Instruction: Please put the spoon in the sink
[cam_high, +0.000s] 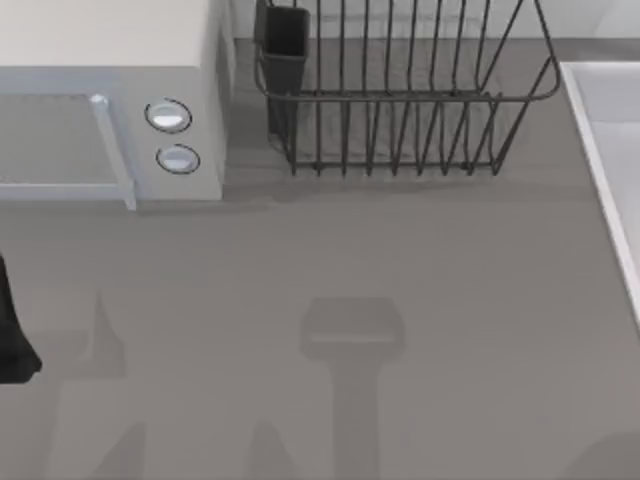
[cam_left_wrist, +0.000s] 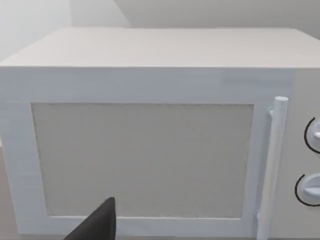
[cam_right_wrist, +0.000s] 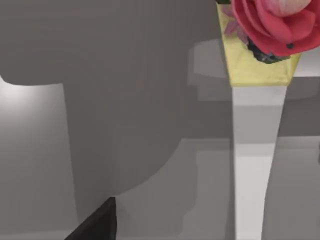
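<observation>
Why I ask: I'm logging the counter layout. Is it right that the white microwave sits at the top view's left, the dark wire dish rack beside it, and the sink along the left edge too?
Not quite. The sink lies along the top view's right edge, not the left. The rest holds: in the top view the microwave sits at the left, with the dish rack beside it.

The sink (cam_high: 612, 150) at the surface's right edge, the microwave (cam_high: 110, 60) at its far left corner and the dish rack (cam_high: 400, 90) are each cut off by the top view's edges.
</observation>
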